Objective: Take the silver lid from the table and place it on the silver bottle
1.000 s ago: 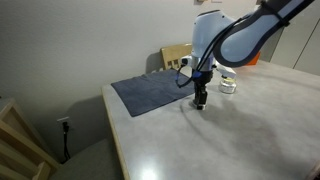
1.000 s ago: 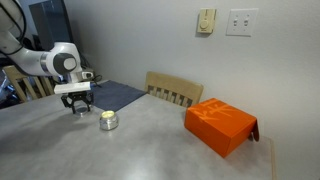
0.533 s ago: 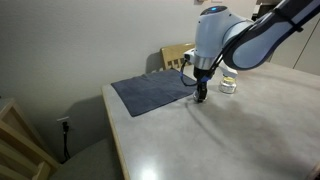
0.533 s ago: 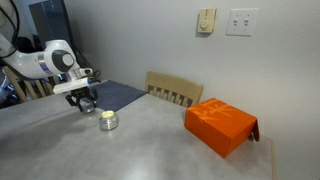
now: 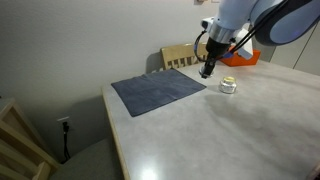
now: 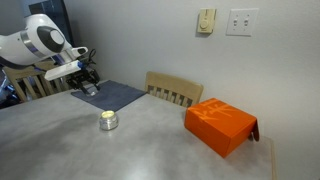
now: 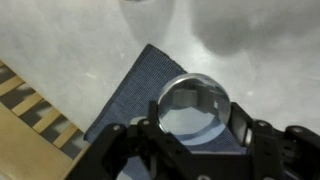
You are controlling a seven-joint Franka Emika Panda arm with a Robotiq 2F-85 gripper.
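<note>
Grey table point(image 6: 60, 140): gripper point(image 7: 193, 128) clamps silver lid point(image 7: 193, 108), flat face toward wrist camera; silver bottle point(image 6: 108, 121) upright.

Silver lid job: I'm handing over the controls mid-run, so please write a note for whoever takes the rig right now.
Gripper: shut on the silver lid, held in the air above the edge of the blue-grey cloth.
Silver bottle: upright on the bare table beside the cloth, no lid on it, apart from the gripper.
Orange box: further along the table, away from the bottle.
Done: lid picked up.
Left: carry the lid over the bottle, lower it onto the mouth, open the gripper and back away.
</note>
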